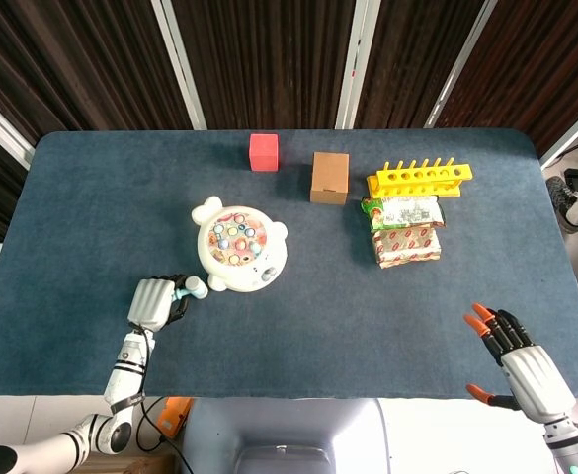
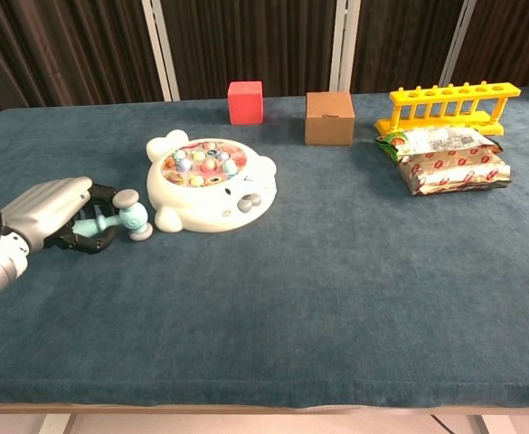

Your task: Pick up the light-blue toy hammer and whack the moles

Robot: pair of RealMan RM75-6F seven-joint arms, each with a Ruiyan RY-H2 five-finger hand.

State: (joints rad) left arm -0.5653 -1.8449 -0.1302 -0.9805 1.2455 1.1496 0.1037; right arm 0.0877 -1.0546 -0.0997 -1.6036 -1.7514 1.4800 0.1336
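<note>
My left hand [image 1: 153,302] [image 2: 54,212] grips the handle of the light-blue toy hammer [image 2: 116,217] [image 1: 192,287], low at the table surface to the left of the mole game. The hammer's grey-tipped head points toward the white bear-shaped mole game [image 1: 239,247] [image 2: 211,181], a short gap away from it. Several coloured moles sit in the game's round top. My right hand [image 1: 522,360] hovers at the front right corner of the table, fingers spread, holding nothing; the chest view does not show it.
At the back stand a red block [image 1: 264,152] [image 2: 245,101], a brown cardboard box [image 1: 329,177] [image 2: 328,117] and a yellow rack [image 1: 419,179] [image 2: 449,104]. Two snack packets [image 1: 405,231] [image 2: 452,162] lie in front of the rack. The blue table cloth [image 1: 368,306] spreads between game and right hand.
</note>
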